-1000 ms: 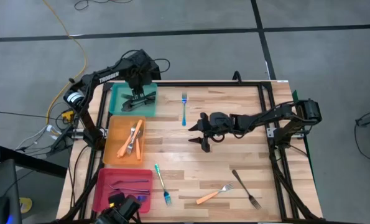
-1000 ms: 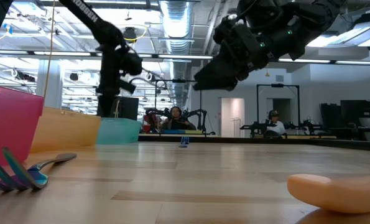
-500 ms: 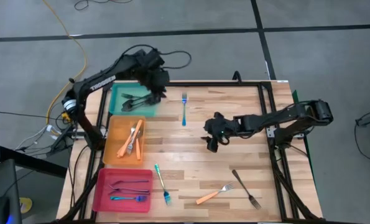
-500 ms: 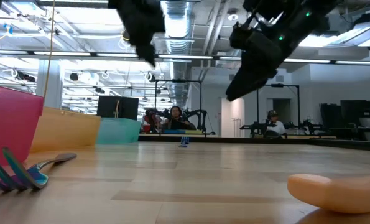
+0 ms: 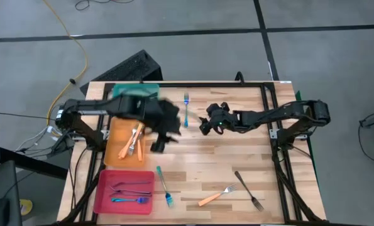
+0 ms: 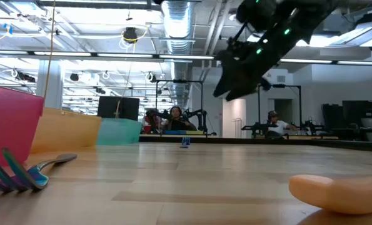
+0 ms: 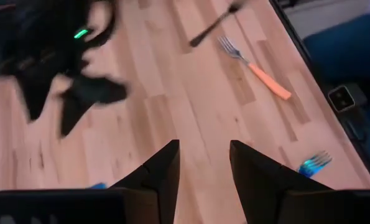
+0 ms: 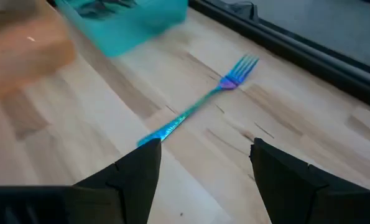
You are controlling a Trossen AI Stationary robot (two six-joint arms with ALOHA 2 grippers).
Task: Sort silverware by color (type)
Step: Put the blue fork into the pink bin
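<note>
Loose forks lie flat on the wooden table: a blue fork (image 5: 186, 110) (image 8: 197, 109) toward the far edge, and a teal fork (image 5: 163, 186), an orange-handled fork (image 5: 215, 196) (image 7: 259, 65) and a dark fork (image 5: 248, 190) toward the near edge. My left gripper (image 5: 156, 144) (image 7: 203, 168) hovers open over the table's middle, beside the orange tray (image 5: 114, 154). My right gripper (image 5: 202, 125) (image 8: 203, 168) is open and empty just right of the blue fork. Orange forks (image 5: 135, 139) lie in the orange tray.
The teal tray (image 5: 136, 92) sits at the far left, partly under my left arm. The pink tray (image 5: 102, 194) at the near left holds two purple utensils and a blue fork. A black frame (image 5: 271, 119) borders the table's right side.
My left gripper has swung fast from above the teal tray toward the near edge and the right, out over the table's middle. My right gripper first drifted toward the near edge, then moved back toward the far edge and left, closer to the blue fork. No fork has moved.
</note>
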